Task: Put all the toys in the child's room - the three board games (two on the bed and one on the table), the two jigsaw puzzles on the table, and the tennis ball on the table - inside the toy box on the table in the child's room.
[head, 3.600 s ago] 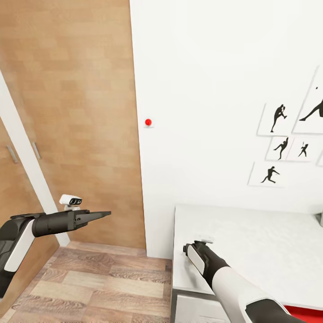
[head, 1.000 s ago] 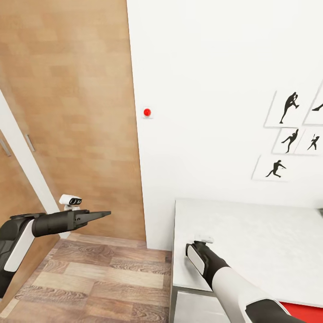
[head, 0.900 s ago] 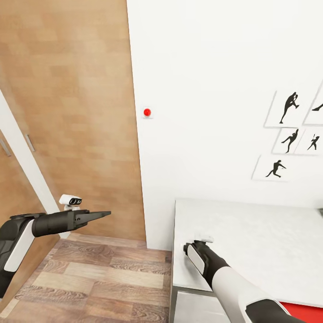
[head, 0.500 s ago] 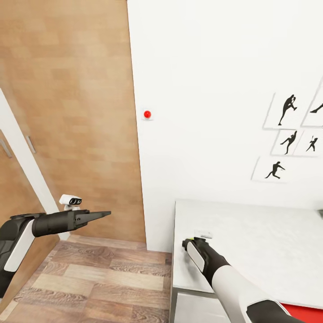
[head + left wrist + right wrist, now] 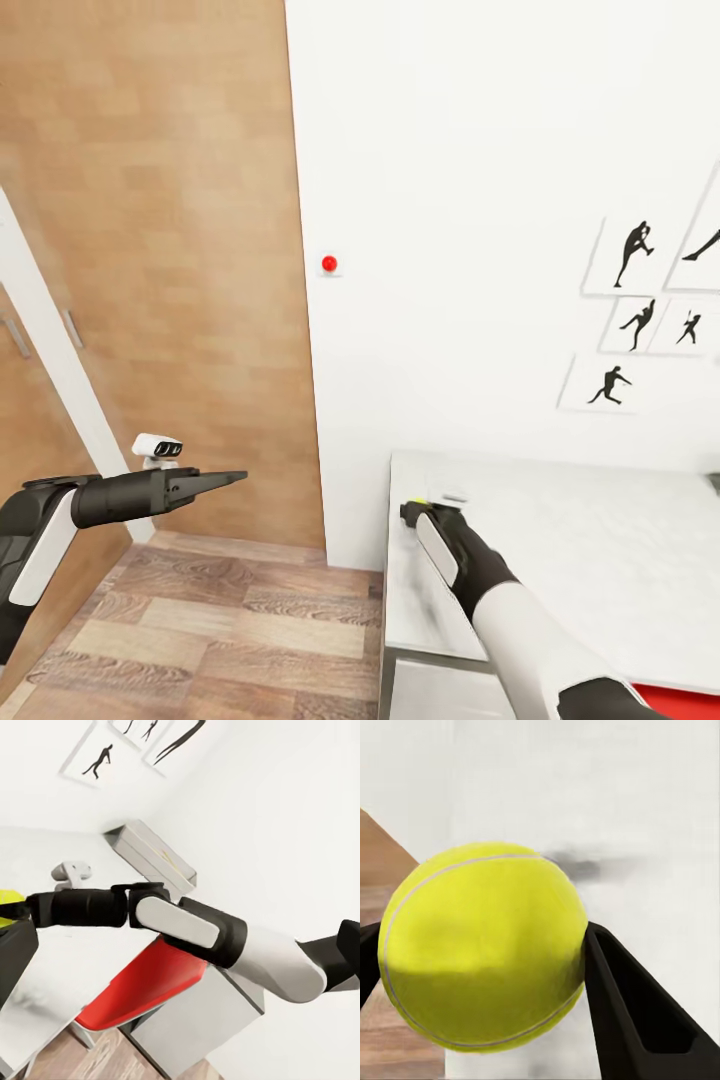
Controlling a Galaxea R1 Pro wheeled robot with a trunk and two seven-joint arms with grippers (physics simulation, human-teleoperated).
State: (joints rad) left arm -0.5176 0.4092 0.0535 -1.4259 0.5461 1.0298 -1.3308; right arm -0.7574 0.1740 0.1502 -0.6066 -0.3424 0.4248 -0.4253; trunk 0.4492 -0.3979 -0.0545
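My right claw is clamped on the tennis ball, fingers pressing both sides, low over the counter near its left edge at lower centre of the head view. I should keep the squeeze firm, lift clear, then carry it steadily toward the toy box. My left claw, at lower left, carries nothing, its tips spread wide apart.

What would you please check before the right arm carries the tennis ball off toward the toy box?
1. Tennis ball sits between the right gripper fingers: ok.
2. Both fingers touch the ball: ok, by the right wrist view.
3. Ball lifted off the table: cannot tell.
4. Left gripper out of the way, over the floor: ok.
5. Toy box located: cannot tell.
6. Red object beside the table avoided: ok.
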